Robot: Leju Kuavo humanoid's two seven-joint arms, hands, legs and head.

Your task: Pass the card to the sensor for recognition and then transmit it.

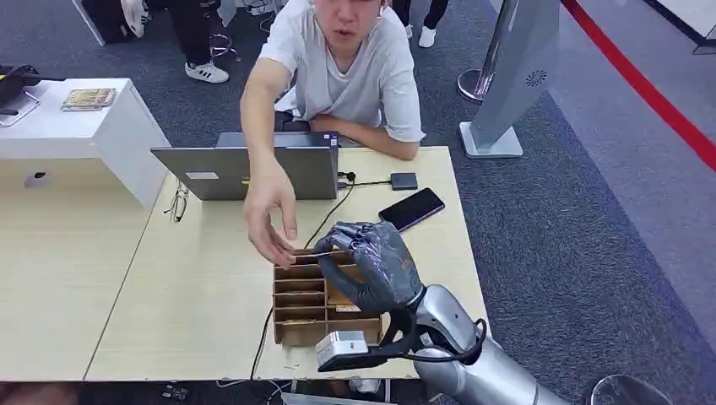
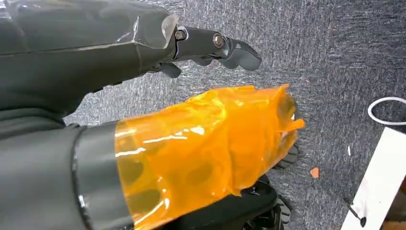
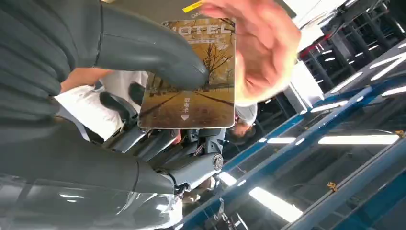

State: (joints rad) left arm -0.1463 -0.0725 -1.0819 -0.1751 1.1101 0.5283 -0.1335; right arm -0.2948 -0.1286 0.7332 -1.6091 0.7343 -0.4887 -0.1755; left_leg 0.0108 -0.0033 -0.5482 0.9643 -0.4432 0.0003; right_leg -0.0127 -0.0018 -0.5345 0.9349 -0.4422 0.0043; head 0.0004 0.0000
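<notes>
My right hand (image 1: 377, 262) is raised over the cardboard slot box (image 1: 306, 306) and pinches a thin card (image 1: 324, 252), seen edge-on in the head view. In the right wrist view the card (image 3: 196, 79) is brown-gold with a tree-lined road and the word HOTEL, and my thumb (image 3: 153, 50) presses on its face. A person's hand (image 1: 268, 216) reaches in and has its fingers at the card's free end; this hand (image 3: 261, 48) looks blurred against the card's edge. A small black sensor pad (image 1: 404, 180) lies on the table behind. My left hand (image 2: 143, 139) hangs over grey carpet and holds nothing.
A person sits behind the wooden table (image 1: 194, 287), beside a grey laptop (image 1: 253, 170). A dark phone (image 1: 411, 208) lies near the sensor pad, and a black cable (image 1: 333, 211) runs across the table. A white counter (image 1: 76, 126) stands at the left.
</notes>
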